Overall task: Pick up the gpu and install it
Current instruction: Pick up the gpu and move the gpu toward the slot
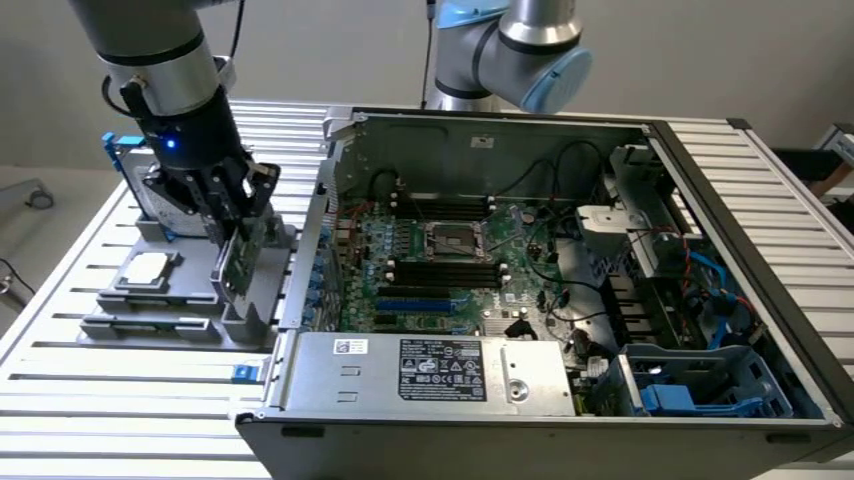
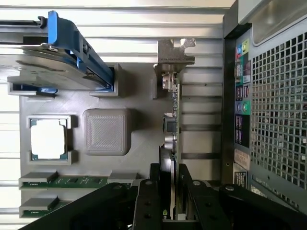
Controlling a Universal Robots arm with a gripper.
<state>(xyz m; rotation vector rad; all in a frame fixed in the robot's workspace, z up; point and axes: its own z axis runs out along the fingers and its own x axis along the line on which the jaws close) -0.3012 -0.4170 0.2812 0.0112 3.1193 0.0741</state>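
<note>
The gpu stands on edge in the grey parts holder at the exterior view's left, beside the open computer case. My gripper comes down on it from above. In the wrist view the gpu is seen edge-on, with its silver end bracket at the far end. The gripper has one black finger against each face of the card, shut on it. The card's lower edge still sits at the holder.
On the holder lie a square silver processor chip, a hard drive in a blue frame and memory sticks. The case's rear panel stands close beside the card. The motherboard lies exposed inside the case.
</note>
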